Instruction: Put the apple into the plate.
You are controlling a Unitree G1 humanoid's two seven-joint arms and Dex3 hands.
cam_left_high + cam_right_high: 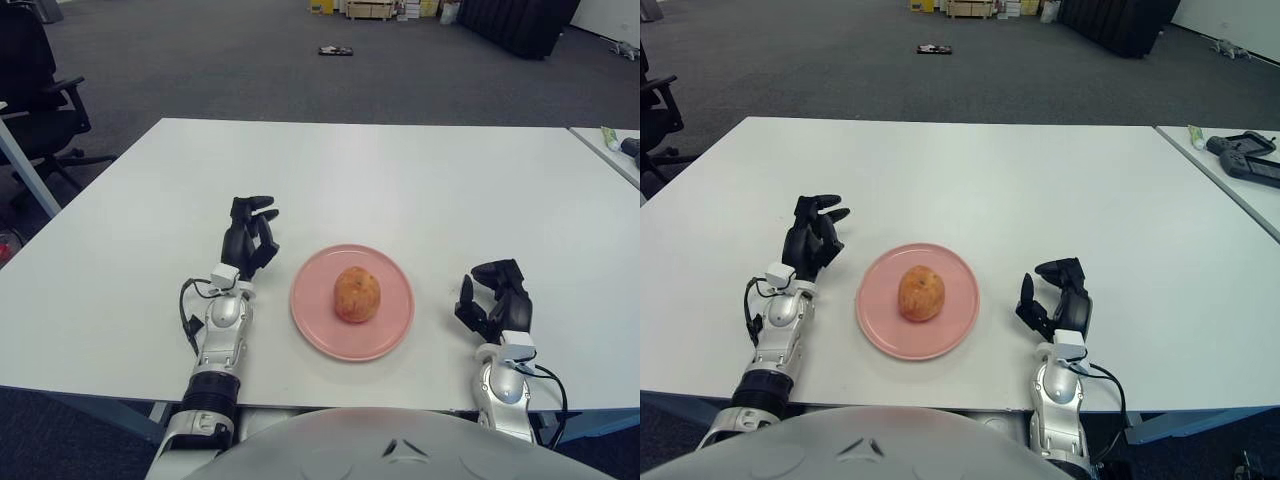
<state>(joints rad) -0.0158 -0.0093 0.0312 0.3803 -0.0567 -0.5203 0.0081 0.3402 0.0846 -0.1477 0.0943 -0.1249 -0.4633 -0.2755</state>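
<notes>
A yellow-red apple (pixel 355 293) sits near the middle of a pink plate (pixel 385 338) on the white table. My left hand (pixel 248 234) is just left of the plate, wrist near the front edge, its black fingers loosely relaxed and holding nothing. My right hand (pixel 497 298) shows to the right of the plate, fingers relaxed and empty.
The white table (pixel 400 180) stretches far behind the plate. A second table (pixel 1240 160) at the far right carries a dark controller (pixel 1243 147) and a small green tube (pixel 1196 135). An office chair (pixel 35 90) stands off the table's left corner.
</notes>
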